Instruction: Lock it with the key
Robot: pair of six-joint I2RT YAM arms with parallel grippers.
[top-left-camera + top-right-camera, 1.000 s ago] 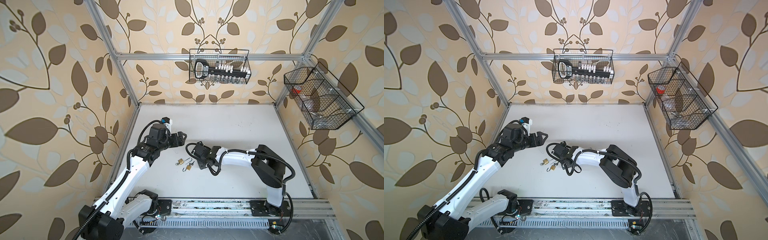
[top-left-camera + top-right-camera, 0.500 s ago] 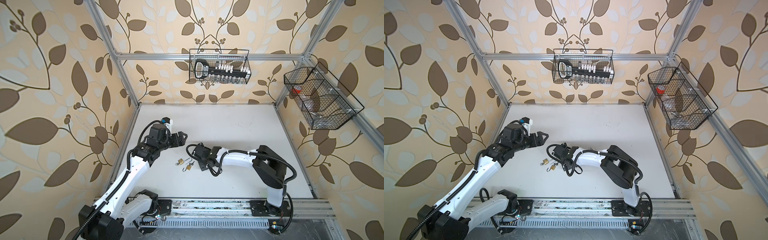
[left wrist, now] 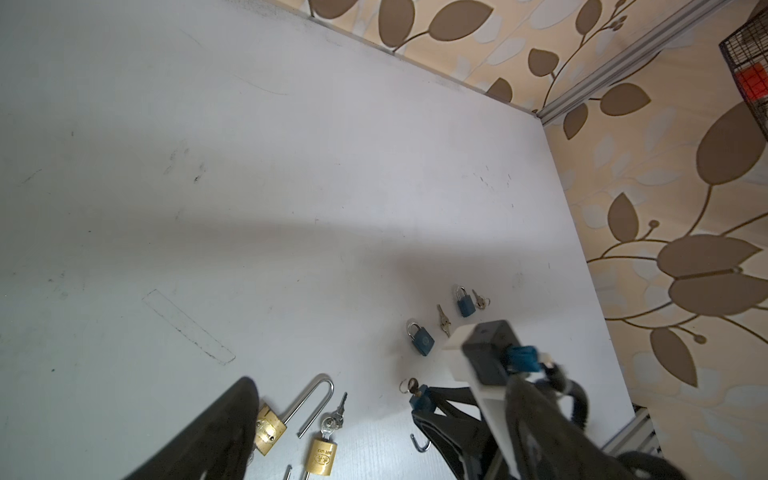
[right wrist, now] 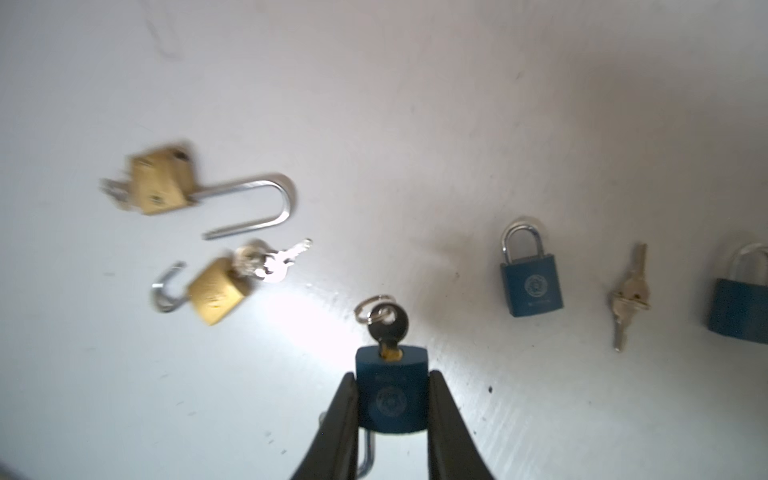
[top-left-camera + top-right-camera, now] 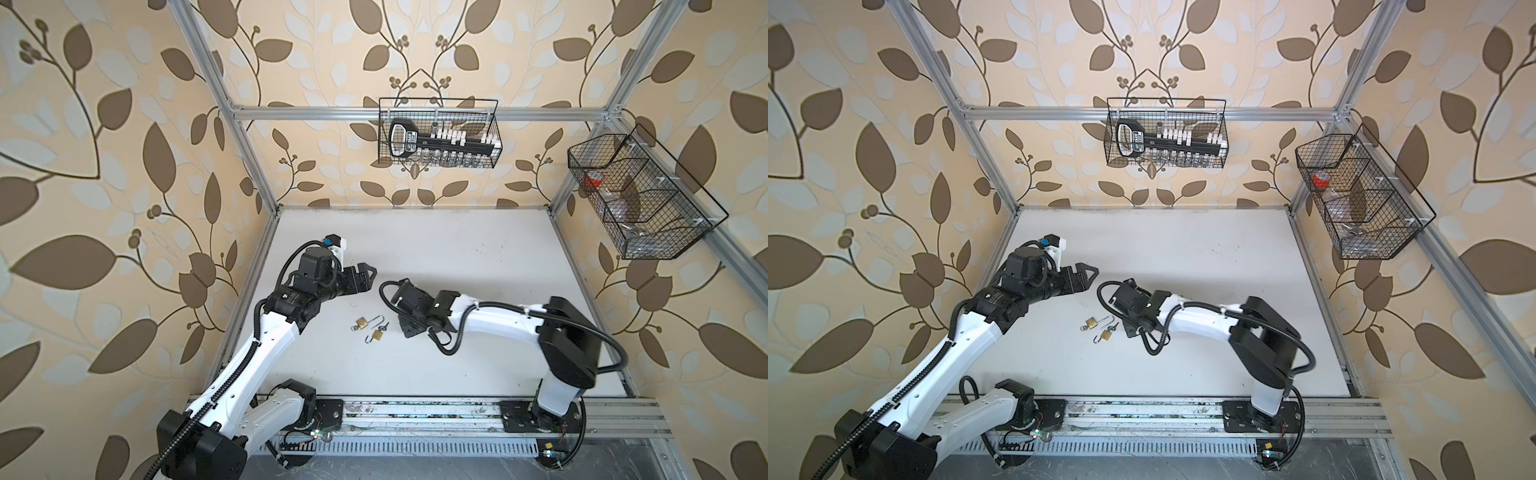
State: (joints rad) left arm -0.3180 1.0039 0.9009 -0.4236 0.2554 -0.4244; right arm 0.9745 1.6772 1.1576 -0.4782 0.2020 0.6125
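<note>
Around me the walls (image 5: 124,166) are beige paper with brown leaves, held in aluminium rails (image 5: 332,111). The table (image 5: 457,257) under me is white, scuffed with dark marks. A back basket (image 5: 383,124) of black wire hangs high; a side basket (image 5: 598,153) hangs to my right. The light is soft and even.

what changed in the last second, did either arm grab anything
The right gripper narrowed its jaws onto the blue padlock with the key in it, and now pinches its body; the arm itself moved up a little. The left gripper stayed open, hovering above the table. The two brass padlocks lie where they were.
</note>
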